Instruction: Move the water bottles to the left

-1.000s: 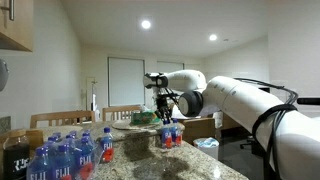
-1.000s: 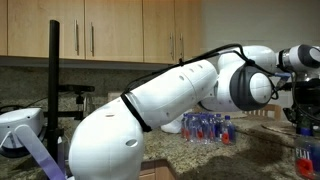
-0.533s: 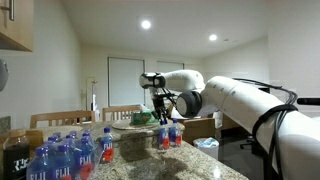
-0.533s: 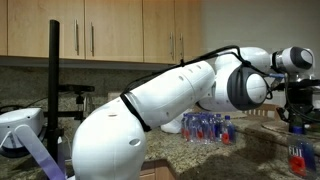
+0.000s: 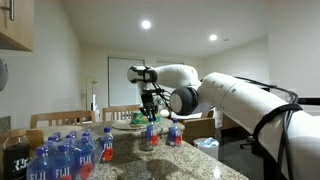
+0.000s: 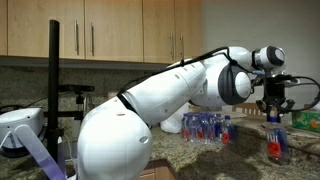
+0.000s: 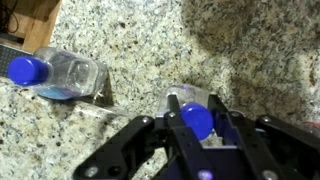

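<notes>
My gripper is shut on the neck of a small clear water bottle with a blue cap and red label, held upright just above the granite counter. An exterior view shows the same gripper and bottle. In the wrist view the blue cap sits between the fingers of my gripper. A second water bottle stands to its right. More water bottles stand further left. Another bottle shows at the upper left of the wrist view.
A wrapped pack of FIJI bottles fills the near left counter beside a dark container. A plate with something green and chair backs lie behind. A cluster of bottles stands by the wall cabinets.
My gripper has carried the held bottle leftward across the counter, away from the second bottle it stood next to. That second bottle has stayed in place.
</notes>
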`<state>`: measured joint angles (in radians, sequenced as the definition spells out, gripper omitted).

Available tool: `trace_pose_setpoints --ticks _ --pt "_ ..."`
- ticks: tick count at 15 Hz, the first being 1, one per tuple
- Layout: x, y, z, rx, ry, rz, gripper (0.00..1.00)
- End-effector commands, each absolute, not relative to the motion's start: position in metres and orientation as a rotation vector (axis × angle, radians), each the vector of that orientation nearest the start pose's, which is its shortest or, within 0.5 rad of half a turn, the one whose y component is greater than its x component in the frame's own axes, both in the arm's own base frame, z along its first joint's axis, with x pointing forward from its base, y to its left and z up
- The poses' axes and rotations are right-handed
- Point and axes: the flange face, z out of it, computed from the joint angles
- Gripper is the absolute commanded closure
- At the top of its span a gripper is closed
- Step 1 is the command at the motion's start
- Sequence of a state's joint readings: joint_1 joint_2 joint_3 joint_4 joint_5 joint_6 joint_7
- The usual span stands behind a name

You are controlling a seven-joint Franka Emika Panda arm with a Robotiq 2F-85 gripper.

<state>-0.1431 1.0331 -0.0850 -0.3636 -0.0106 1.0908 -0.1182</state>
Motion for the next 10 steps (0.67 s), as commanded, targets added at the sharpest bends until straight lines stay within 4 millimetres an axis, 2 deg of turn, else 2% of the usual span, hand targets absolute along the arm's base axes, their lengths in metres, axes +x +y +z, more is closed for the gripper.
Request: trace_pose_setpoints --ticks 1,6,10 --pt "0.718 -0.101 0.46 -3.131 0.061 0.478 0.91" --pt "0.725 -0.063 0.454 -3.074 0.045 0.448 0.91" --pt "0.73 -0.027 0.441 -3.006 0.106 0.472 0.91"
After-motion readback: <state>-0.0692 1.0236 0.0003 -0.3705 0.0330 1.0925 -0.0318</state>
